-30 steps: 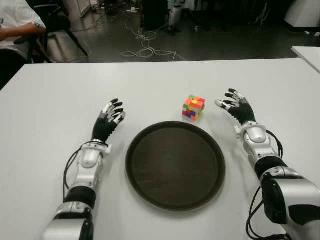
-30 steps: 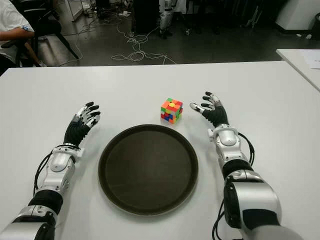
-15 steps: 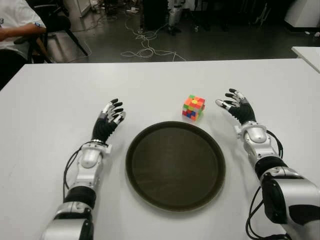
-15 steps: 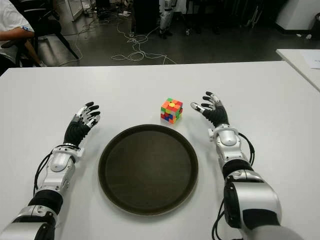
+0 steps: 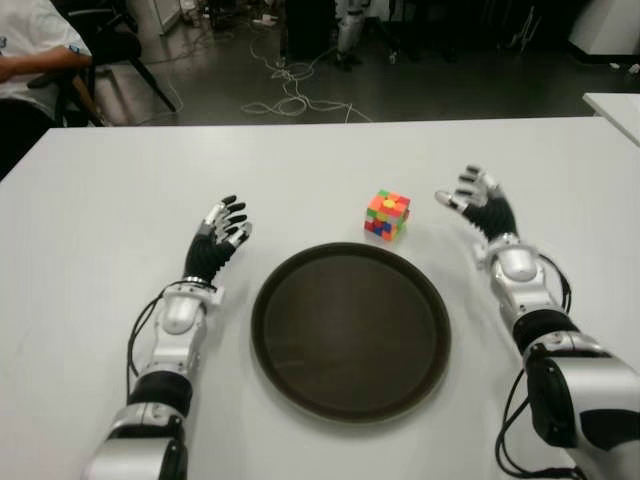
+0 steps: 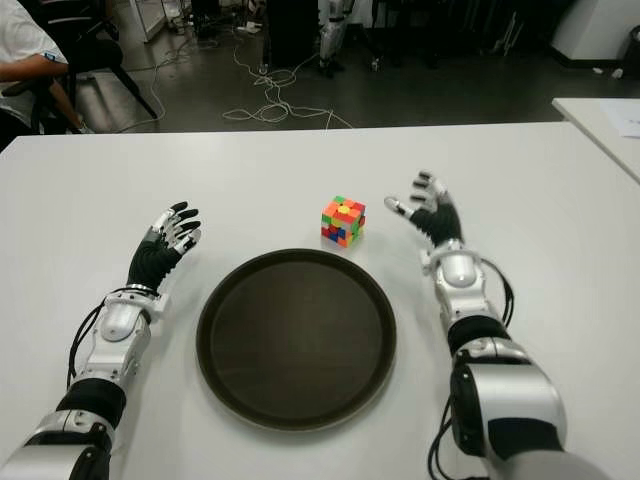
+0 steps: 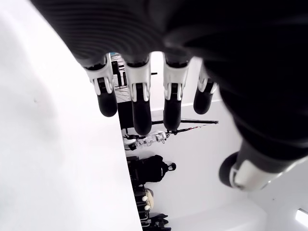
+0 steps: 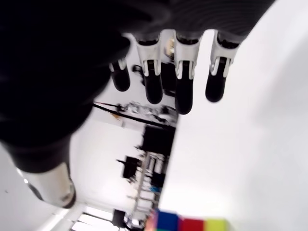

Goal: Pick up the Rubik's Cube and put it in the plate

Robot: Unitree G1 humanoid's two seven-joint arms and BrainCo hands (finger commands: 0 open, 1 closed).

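Note:
A multicoloured Rubik's Cube (image 5: 387,215) stands on the white table (image 5: 120,190), just beyond the far rim of a round dark brown plate (image 5: 349,330). The plate holds nothing. My right hand (image 5: 475,203) hovers to the right of the cube, a short gap away, fingers spread and holding nothing. The cube's edge (image 8: 185,224) shows in the right wrist view, apart from the fingers (image 8: 184,90). My left hand (image 5: 218,232) shows to the left of the plate, fingers spread and empty.
A seated person (image 5: 30,60) is at the far left behind the table. Cables (image 5: 290,90) lie on the dark floor beyond the far edge. Another white table's corner (image 5: 615,105) is at the far right.
My right hand has risen and moved slightly away from me, with its fingers still spread. The cube, the plate and the left hand have not moved.

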